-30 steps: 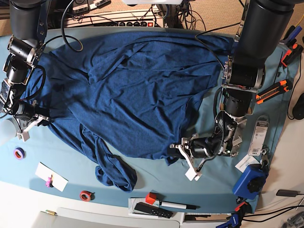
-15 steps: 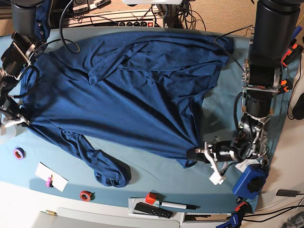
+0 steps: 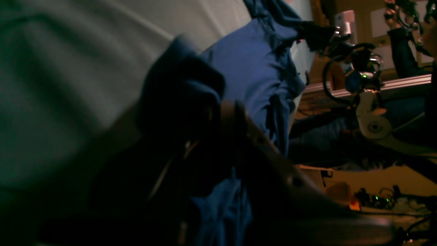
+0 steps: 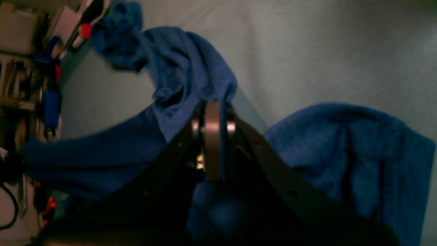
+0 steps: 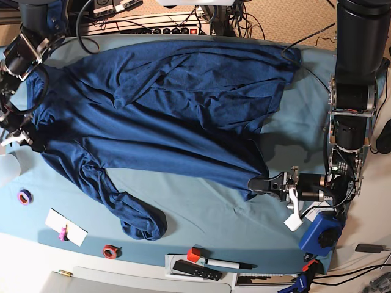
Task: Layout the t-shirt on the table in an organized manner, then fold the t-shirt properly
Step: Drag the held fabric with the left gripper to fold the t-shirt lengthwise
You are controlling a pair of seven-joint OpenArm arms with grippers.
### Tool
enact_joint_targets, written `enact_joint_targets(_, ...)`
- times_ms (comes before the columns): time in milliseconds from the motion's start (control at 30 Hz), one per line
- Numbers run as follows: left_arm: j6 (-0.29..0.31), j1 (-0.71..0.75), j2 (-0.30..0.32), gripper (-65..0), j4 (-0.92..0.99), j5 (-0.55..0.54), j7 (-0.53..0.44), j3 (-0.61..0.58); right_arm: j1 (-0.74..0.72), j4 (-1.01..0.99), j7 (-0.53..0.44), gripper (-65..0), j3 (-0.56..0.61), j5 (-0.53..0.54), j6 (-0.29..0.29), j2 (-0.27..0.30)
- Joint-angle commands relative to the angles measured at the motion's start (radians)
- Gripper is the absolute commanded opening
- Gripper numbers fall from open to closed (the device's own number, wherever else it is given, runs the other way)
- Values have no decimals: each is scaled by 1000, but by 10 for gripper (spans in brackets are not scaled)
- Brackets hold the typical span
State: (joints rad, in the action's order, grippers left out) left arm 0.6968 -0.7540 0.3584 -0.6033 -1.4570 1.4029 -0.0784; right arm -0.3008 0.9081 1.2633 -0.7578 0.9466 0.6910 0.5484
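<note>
While the table [image 5: 201, 213] carries it, the t-shirt [image 5: 165, 116] lies stretched between both arms. The left fingers [image 5: 256, 184] pinch its corner closed, and the right fingers [image 5: 30, 141] clamp its opposite edge.

teal table [image 5: 201, 210] — t-shirt [image 5: 159, 116], tape rolls [image 5: 110, 251], marker [image 5: 223, 264]

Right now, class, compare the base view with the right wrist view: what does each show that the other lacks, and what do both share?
Only the base view shows the whole t-shirt stretched between both arms and the tape rolls on the table. Only the right wrist view shows up close the right gripper shut on a fold. Both show the shirt and teal table cover.
</note>
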Motion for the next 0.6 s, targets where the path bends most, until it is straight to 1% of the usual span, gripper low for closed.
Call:
enact_joint_targets(0, 1, -25, 11, -650, -15, -26, -7, 3, 1, 43, 6, -650, -3, 47, 7, 31)
enact_joint_targets(133, 1, 10, 19, -650, -15, -26, -7, 3, 77, 142, 42, -650, -3, 102, 7, 31)
enact_joint_targets(300, 1, 70, 31, -650, -68, -26, -7, 3, 146, 203, 53, -650, -3, 112, 7, 31)
enact_joint_targets(433, 1, 121, 43, -650, -197, -26, -7, 3, 166, 205, 53, -650, -3, 124, 7, 31)
enact_joint_targets(567, 1, 164, 58, -650, -384, -26, -7, 3, 166, 205, 55, -650, -3, 200, 7, 31)
